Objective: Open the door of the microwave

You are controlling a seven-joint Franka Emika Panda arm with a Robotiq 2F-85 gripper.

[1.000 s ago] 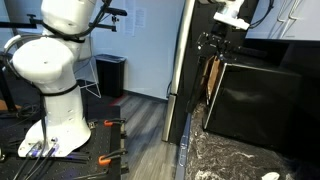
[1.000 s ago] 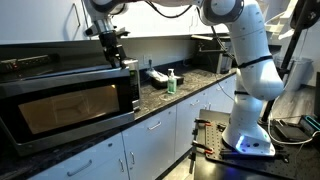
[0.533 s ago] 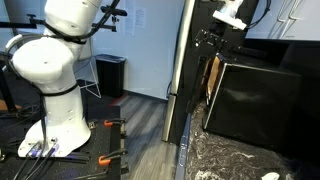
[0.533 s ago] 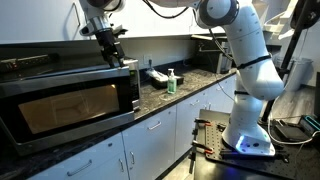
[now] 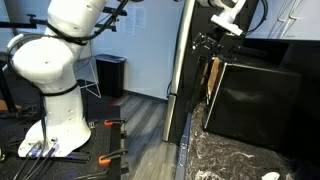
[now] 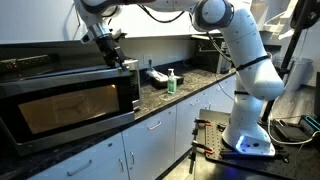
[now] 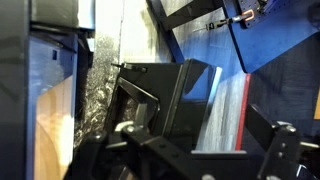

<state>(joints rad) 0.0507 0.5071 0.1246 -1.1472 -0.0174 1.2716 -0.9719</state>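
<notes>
Black glass-windowed microwave door faces open aisle air, with nothing in front of it. Black Robotiq gripper crowds the large black microwave's upper front corner. Past that corner, the speckled dark countertop carries 1 green soap bottle and a small black tray. A tall black silver-edged panel stands just beside the microwave.

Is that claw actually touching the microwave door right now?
Cannot tell. In an exterior view the gripper overlaps the door at its top corner; neither gap nor contact shows plainly.
</notes>
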